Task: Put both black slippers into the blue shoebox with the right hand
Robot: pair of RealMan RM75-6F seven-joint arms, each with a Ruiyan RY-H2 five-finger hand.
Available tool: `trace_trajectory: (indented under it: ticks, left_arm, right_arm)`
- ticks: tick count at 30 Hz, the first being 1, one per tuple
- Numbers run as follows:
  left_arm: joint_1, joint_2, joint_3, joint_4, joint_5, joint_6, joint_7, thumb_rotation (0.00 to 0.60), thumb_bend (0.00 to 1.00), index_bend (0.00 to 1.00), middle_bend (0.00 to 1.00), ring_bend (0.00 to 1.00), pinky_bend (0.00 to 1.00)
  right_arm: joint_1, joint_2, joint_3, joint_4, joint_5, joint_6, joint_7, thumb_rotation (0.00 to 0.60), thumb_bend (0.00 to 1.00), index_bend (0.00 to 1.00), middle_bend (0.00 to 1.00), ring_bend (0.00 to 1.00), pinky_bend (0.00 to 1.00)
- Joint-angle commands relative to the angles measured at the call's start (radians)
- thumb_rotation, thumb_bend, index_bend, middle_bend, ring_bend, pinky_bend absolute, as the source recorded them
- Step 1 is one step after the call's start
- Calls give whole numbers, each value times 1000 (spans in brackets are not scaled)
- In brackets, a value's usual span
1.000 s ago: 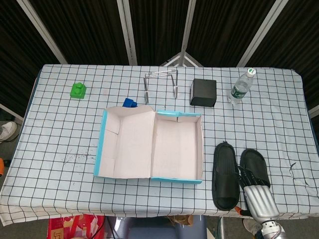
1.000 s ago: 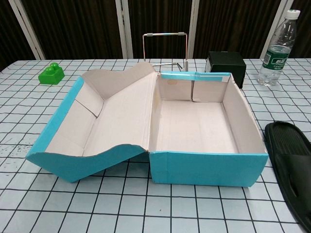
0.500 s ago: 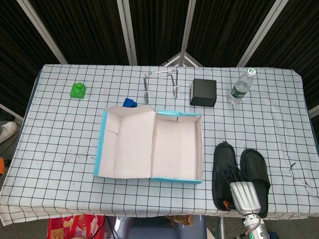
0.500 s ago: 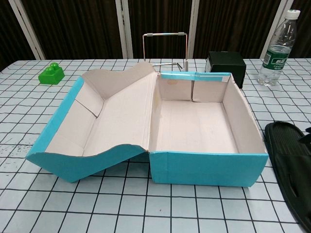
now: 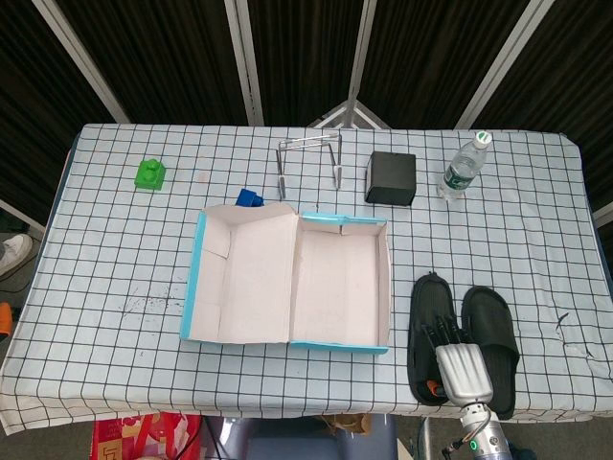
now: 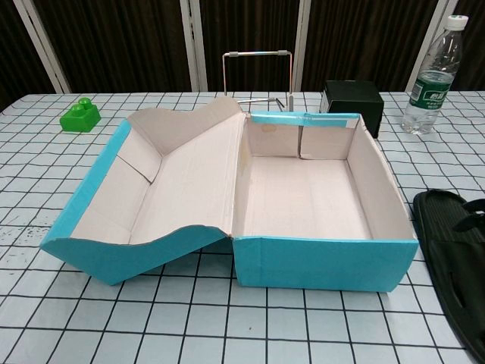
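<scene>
I see two black rubber slippers (image 5: pixel 433 335) (image 5: pixel 491 335) lying side by side on the checked table (image 5: pixel 115 259), right of the open blue cardboard shoebox (image 5: pixel 292 278), long axes front-to-back. My right hand (image 5: pixel 458 359) reaches forward over the left one, dark fingers (image 5: pixel 442 326) spread, holding nothing.

Two black rubber slippers (image 5: pixel 433 331) (image 5: pixel 490 331) are counted to the right of one open blue cardboard shoebox (image 5: pixel 340 350). Behind the shoebox are counted one green toy block (image 5: pixel 149 173), one small blue block (image 5: pixel 250 198), one bent wire stand (image 5: pixel 309 160), one black cube box (image 5: pixel 391 177) and one clear plastic water bottle (image 5: pixel 464 167).
</scene>
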Motion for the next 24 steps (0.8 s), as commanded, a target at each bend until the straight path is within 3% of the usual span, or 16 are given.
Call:
trace_trajectory:
  ticks: [1, 6, 15, 24]
  left_arm:
    - [0, -1, 0, 0, 0, 2, 2, 600, 706, 130, 8, 0, 22]
    - [-1, -2, -1, -1, -3, -2, 7, 600, 705, 130, 9, 0, 22]
    - [-1, -3, 1, -5, 2, 1, 15, 600, 706, 132, 9, 0, 23]
    - [0, -3, -1, -2, -1, 1, 9, 600, 705, 135, 8, 0, 22]
  right_arm:
    - [6, -2, 1, 5, 16, -8, -6, 600, 125, 209, 50, 57, 228]
    - [12, 4, -5, 7, 31, -13, -18, 600, 125, 230, 78, 57, 228]
    - [19, -11, -8, 21, 12, 3, 5, 600, 133, 420, 308, 139, 228]
    - [25, -31, -8, 55, -23, 12, 70, 600, 306, 554, 404, 214, 229]
